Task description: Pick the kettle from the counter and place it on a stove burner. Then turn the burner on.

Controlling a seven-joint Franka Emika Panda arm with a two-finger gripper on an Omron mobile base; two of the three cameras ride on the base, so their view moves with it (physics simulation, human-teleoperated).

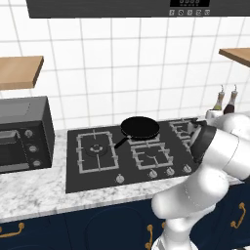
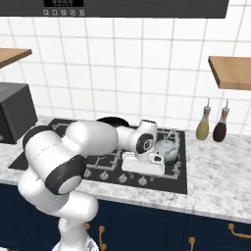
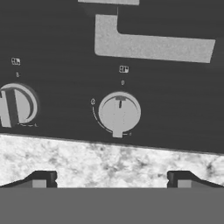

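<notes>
Left to right in my hand view: a neighbouring knob (image 3: 16,106), then my target knob (image 3: 118,113), centred just beyond the counter (image 3: 109,162) strip. The gripper (image 3: 111,180) is spread wide. The kettle (image 2: 166,150) sits on the right front grate of the stove (image 2: 162,182). I'd come straight down, straddle the knob's ridge squarely, then pinch and twist.

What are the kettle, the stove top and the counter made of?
The kettle looks like shiny silver-grey metal, since it gleams pale. The stove top looks like smooth black glass, flat and dark, with grey wire grates that are probably metal. The counter looks like polished stone, maybe marble: white with grey cloudy specks.
</notes>
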